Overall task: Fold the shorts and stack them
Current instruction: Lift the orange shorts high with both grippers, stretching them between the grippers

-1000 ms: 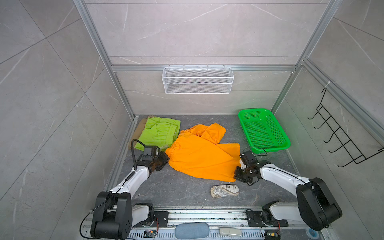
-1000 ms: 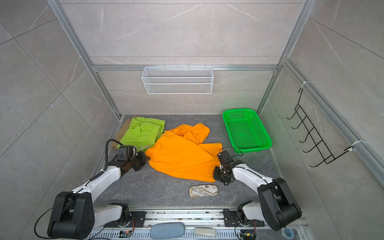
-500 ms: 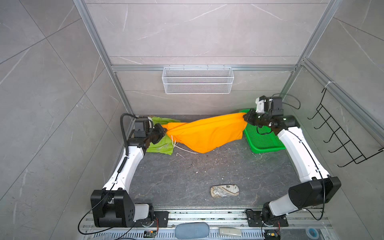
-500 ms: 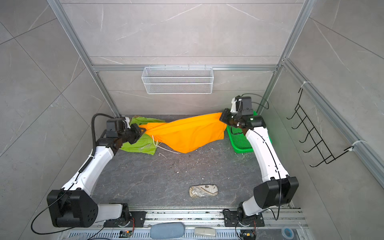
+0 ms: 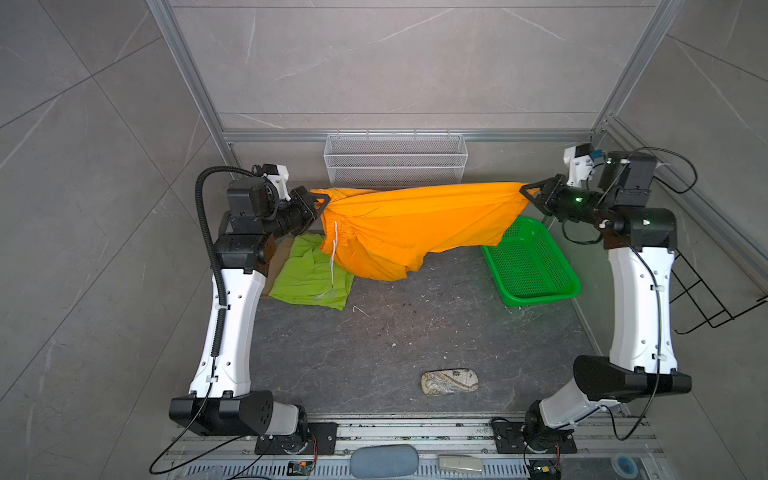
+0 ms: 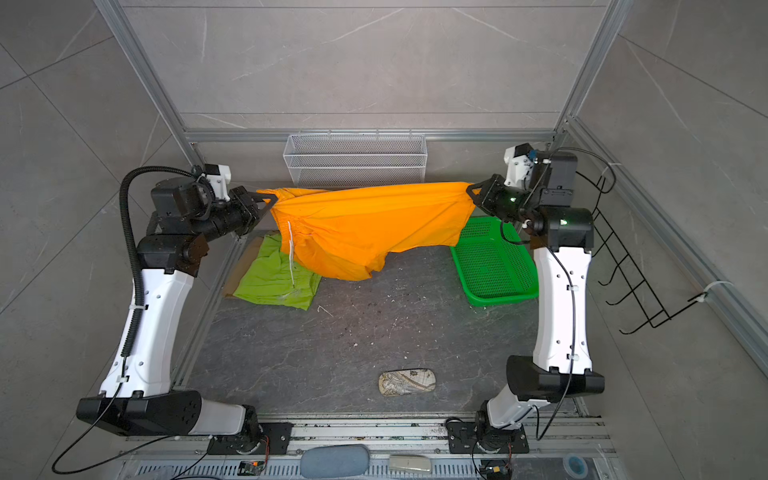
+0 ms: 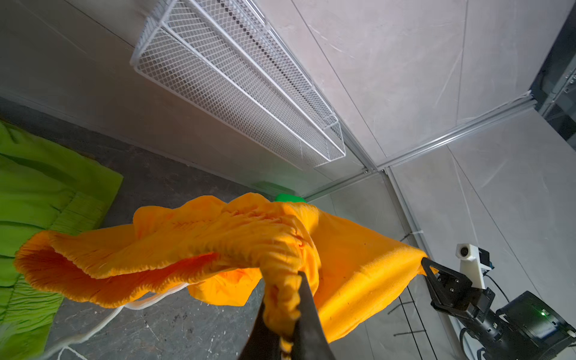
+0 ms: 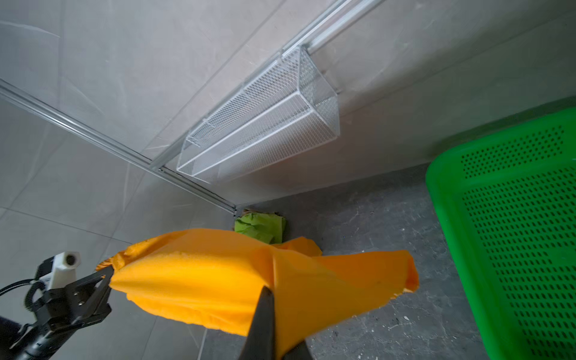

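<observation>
Two clenched grips, left hand (image 5: pixel 323 202) on waistband of orange shorts (image 5: pixel 415 224), right hand (image 5: pixel 525 192) on opposite corner, cloth taut

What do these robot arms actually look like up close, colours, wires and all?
Both arms share a build: the left arm and right arm have curvy white shells between chunky black joints. The left gripper and right gripper are black, ending in hollow triangular tips. A ribbed black hose runs along the left arm; a thin black cable along the right, where a green light glows.

Orange shorts (image 7: pixel 218 243) pinched in left end effector (image 7: pixel 285 296), lime shorts (image 7: pixel 37 193) flat below.
</observation>
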{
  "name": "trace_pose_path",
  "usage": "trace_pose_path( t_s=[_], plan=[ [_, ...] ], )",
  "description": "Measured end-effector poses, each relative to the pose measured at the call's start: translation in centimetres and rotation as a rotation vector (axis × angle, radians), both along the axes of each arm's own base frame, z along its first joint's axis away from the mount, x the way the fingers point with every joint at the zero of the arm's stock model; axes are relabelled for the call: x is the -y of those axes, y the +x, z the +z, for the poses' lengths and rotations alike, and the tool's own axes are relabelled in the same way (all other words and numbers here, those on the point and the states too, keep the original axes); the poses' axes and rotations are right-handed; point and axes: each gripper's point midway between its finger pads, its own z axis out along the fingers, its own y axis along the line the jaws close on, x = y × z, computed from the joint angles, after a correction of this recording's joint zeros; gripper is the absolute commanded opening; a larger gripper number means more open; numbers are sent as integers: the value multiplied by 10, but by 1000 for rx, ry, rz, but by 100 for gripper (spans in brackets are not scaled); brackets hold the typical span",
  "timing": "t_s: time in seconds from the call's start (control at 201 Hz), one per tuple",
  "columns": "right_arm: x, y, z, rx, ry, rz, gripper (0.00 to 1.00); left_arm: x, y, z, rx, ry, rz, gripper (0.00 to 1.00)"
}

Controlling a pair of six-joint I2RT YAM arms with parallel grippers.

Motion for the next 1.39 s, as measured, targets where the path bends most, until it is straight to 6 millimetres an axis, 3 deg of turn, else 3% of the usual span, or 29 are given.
trace_pose_path(
  t_s=[0.095,0.254,0.334,0.399,0.468,0.563,0.628,0.717,0.812,0.877,0.961,1.046,1.181,1.39],
  plan=[
    [7,-33,42,104,32,4,0,5,-28,30,48,-30,-33,0],
    [21,-73,102,254,113,12,0,10,-84,113,247,-51,-89,0],
    [24,-75,121,309,119,30,0,11,-97,136,310,-50,-106,0],
    [25,-64,123,321,121,52,0,11,-96,137,314,-49,-119,0],
    [30,-36,109,280,128,68,0,14,-76,118,258,-51,-140,0],
    [32,21,61,163,131,86,0,17,-23,54,88,-53,-151,0],
    [27,69,8,39,127,89,0,17,18,-6,-55,-51,-144,0],
    [19,133,-100,-195,109,70,0,14,66,-111,-298,-42,-116,0],
    [11,169,-200,-405,65,35,0,9,91,-200,-498,-19,-82,0],
    [7,181,-239,-484,35,21,0,6,101,-236,-573,-4,-67,0],
    [4,199,-245,-470,2,15,0,5,108,-253,-598,6,-65,0],
    [0,211,-216,-357,-16,12,0,5,119,-249,-569,8,-65,0],
    [-1,203,-172,-248,-28,7,0,6,131,-228,-484,8,-69,0],
    [0,187,-157,-253,-34,-1,0,6,135,-208,-420,10,-64,0]
  ],
)
